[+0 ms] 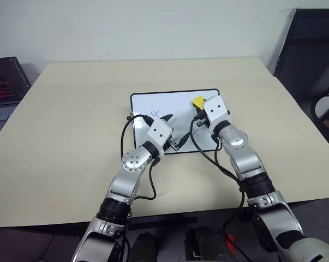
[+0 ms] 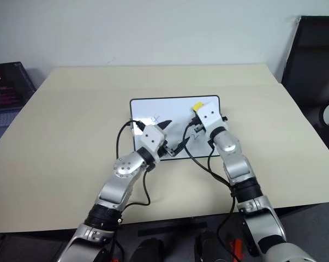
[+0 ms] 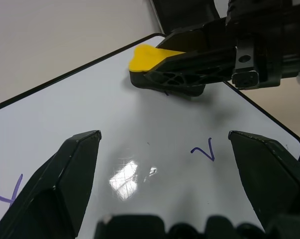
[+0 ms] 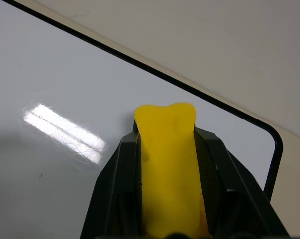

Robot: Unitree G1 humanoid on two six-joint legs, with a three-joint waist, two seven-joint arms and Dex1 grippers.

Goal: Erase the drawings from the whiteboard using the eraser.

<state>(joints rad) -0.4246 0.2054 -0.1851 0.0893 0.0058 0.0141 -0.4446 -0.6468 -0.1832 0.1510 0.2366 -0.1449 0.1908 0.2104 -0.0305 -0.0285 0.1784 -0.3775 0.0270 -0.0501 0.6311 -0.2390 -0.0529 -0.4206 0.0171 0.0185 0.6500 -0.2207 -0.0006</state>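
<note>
Yellow eraser [image 4: 167, 169], dark underside; glossy white whiteboard [image 1: 164, 106], black frame; purple drawings [image 3: 204, 149].

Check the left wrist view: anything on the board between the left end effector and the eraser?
One small purple check-like mark, plus bare glossy whiteboard, separates the open left end effector from the eraser.

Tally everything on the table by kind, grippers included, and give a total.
Whiteboard: 1
Eraser: 1, yellow, clamped in the right gripper
Drawings: 2 visible, one by the left gripper, one at the board's other end
Grippers: 2
Total: 6
</note>
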